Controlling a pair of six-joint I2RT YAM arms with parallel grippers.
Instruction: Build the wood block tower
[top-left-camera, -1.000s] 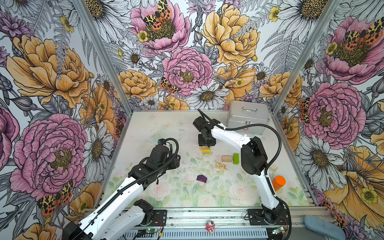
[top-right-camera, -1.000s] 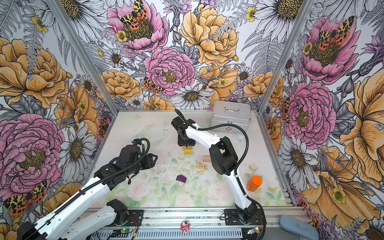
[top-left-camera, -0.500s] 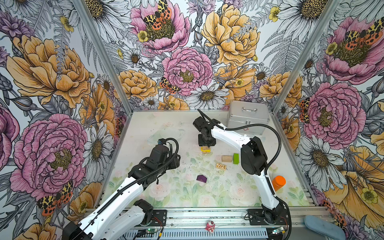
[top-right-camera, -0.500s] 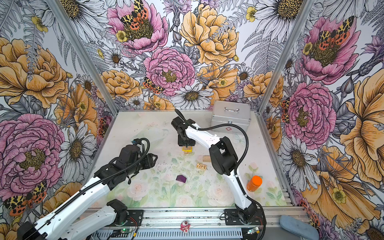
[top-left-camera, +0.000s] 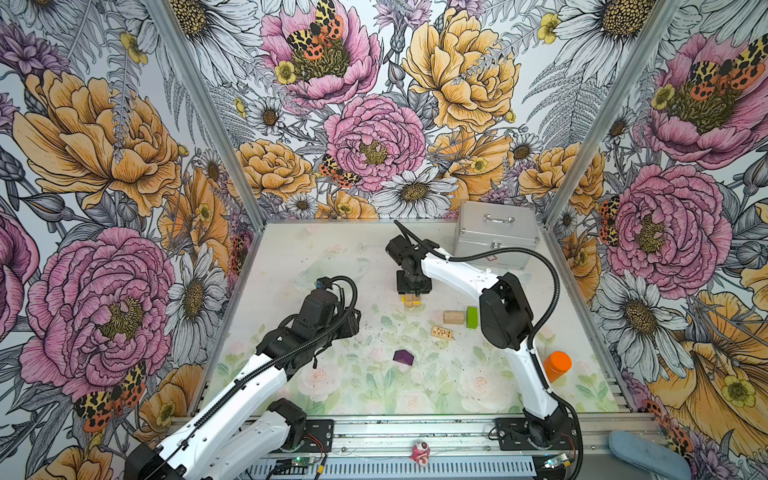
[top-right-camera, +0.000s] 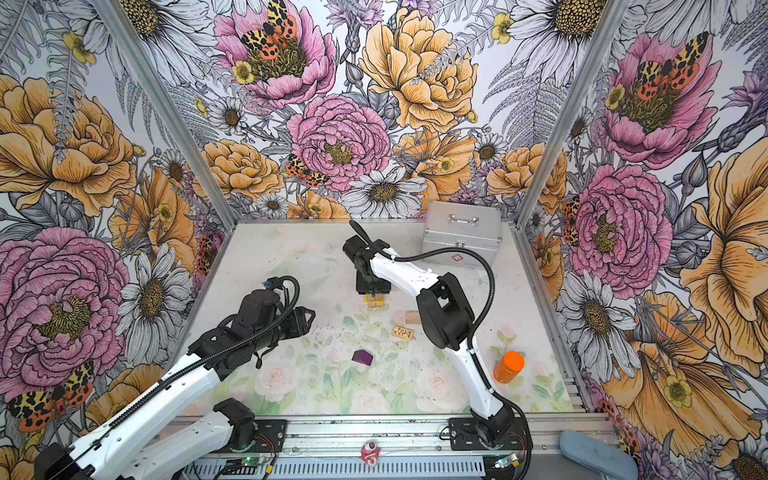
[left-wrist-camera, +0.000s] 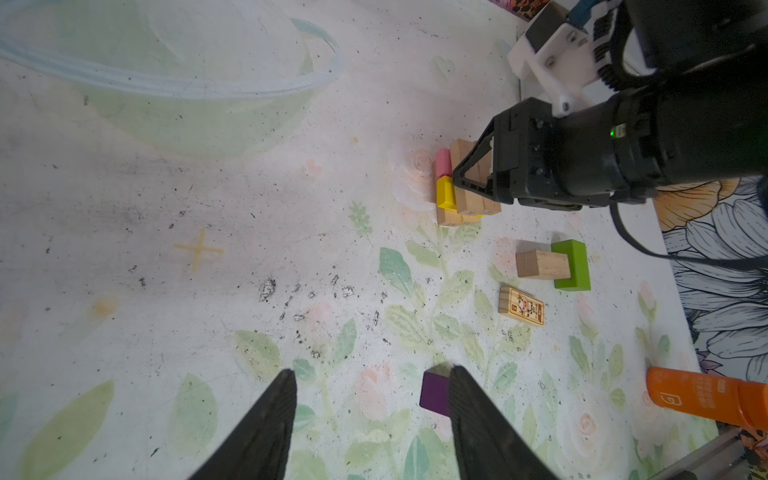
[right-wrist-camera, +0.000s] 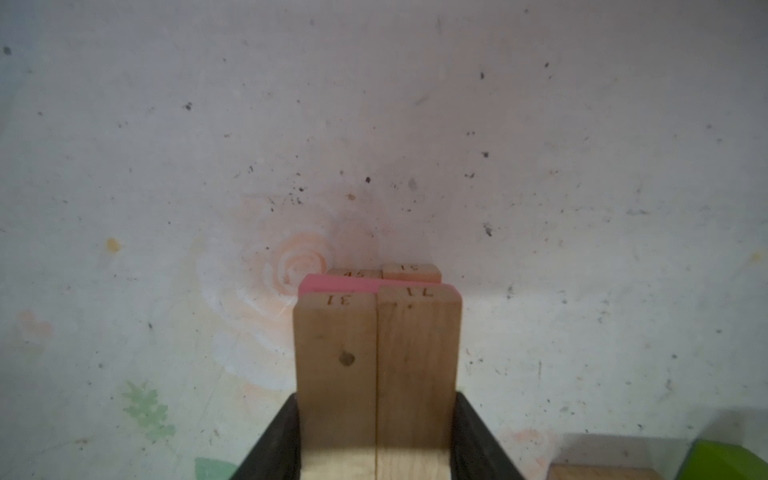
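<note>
The tower is a low stack: tan planks at the bottom, then a pink block and a yellow block. On top lie two tan planks side by side, and my right gripper is shut on them from above. Loose on the mat are a tan block, a lime-green block, a printed plank and a dark purple block. My left gripper hovers open and empty, with the purple block just beside one finger.
A silver metal case stands at the back right. An orange bottle stands near the front right, beside the right arm's base. A clear bowl sits on the mat behind the left gripper.
</note>
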